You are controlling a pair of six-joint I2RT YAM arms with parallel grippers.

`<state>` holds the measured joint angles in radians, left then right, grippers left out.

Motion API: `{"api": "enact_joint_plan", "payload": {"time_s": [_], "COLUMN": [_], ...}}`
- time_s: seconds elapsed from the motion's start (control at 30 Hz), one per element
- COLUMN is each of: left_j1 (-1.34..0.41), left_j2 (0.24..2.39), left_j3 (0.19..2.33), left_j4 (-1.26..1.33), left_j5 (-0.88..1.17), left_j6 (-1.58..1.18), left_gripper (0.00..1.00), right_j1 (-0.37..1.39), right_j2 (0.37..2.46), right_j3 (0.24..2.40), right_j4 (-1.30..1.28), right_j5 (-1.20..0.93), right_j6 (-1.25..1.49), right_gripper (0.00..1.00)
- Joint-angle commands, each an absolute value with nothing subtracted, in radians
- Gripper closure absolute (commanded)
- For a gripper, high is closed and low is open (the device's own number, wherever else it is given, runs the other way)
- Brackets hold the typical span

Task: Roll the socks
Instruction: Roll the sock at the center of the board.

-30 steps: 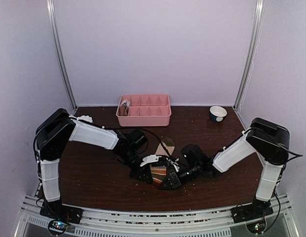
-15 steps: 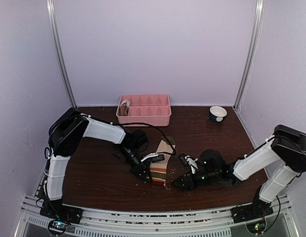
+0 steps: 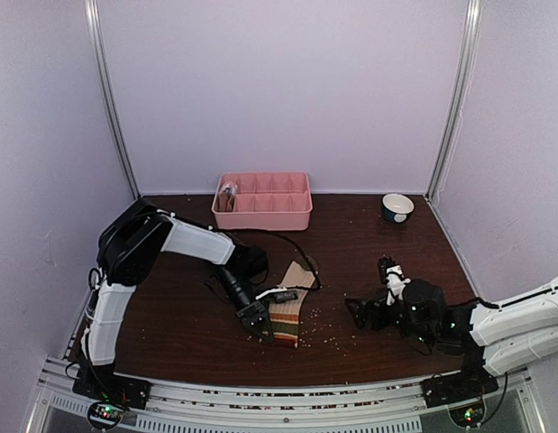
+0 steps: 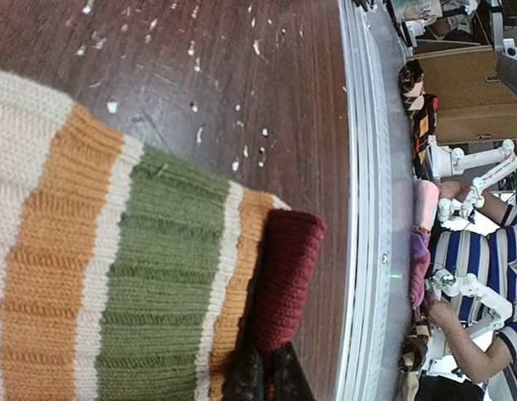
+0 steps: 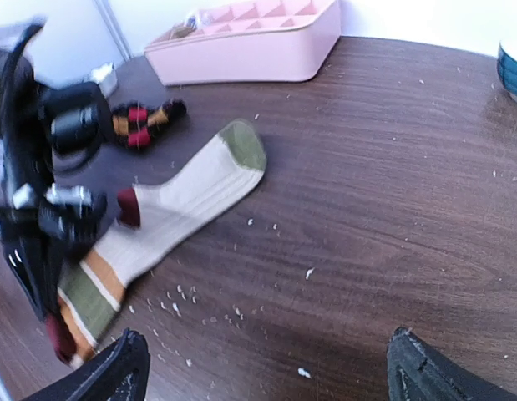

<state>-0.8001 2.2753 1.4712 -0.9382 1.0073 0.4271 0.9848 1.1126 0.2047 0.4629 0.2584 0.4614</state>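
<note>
A striped sock (image 3: 287, 316) lies flat near the table's middle, with a cream foot and an olive toe (image 5: 244, 144) pointing to the far side. Its orange, green and cream bands (image 4: 116, 276) end in a dark red cuff (image 4: 285, 276). My left gripper (image 3: 258, 317) is shut on that red cuff at the sock's near end, its dark fingertips (image 4: 245, 376) pinching the fabric. My right gripper (image 3: 367, 293) hangs wide open to the right of the sock, holding nothing, with bare table between its fingers (image 5: 116, 368). A black sock with red and orange patches (image 5: 143, 117) lies behind the left arm.
A pink compartment tray (image 3: 262, 213) stands at the back, with something small in its left end. A small bowl (image 3: 397, 207) sits at the back right. Pale crumbs (image 3: 328, 338) dot the dark wooden table (image 3: 369, 234). The metal rail (image 3: 288, 397) runs along the near edge.
My right gripper has opened, let go of the sock and drawn back to the right. The left gripper has stayed shut on the cuff, and the sock now lies spread out flat.
</note>
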Motion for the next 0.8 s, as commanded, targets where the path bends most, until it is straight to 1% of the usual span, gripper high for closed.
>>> {"api": "enact_joint_plan", "payload": {"time_s": [0.0,0.1,0.13,0.17,0.33,0.47,0.6,0.77], "left_j1": [-0.802,-0.804,-0.802,-0.802,-0.805,-0.809,-0.808,-0.808], "left_j2": [2.321,2.339,2.344,2.347,2.361,2.373,2.380,2.392], "left_j3": [1.480,1.500,1.503,1.503,1.504,1.509,1.516,1.532], "left_j4": [-0.932,-0.929,-0.926,-0.923,-0.920,-0.920,-0.927,-0.942], "left_j5": [0.870,0.777,0.753,0.734,0.673,0.651,0.643,0.639], "left_j6": [0.377,0.341,0.331,0.326,0.317,0.316,0.322,0.330], "left_gripper": [1.00,1.00,1.00,1.00,1.00,1.00,1.00,1.00], "right_j1": [1.220,1.342,1.360,1.371,1.381,1.381,1.379,1.367], "right_j2": [1.217,1.328,1.362,1.394,1.569,1.696,1.760,1.800], "right_j3": [0.252,0.234,0.255,0.283,0.457,0.571,0.643,0.675], "right_j4": [0.513,0.671,0.694,0.691,0.643,0.613,0.544,0.479], "right_j5": [0.454,0.419,0.407,0.376,0.250,0.222,0.195,0.156], "right_j6": [0.124,-0.069,-0.109,-0.149,-0.322,-0.470,-0.566,-0.597], "right_gripper": [0.00,0.00,0.02,0.05,0.25,0.36,0.48,0.61]}}
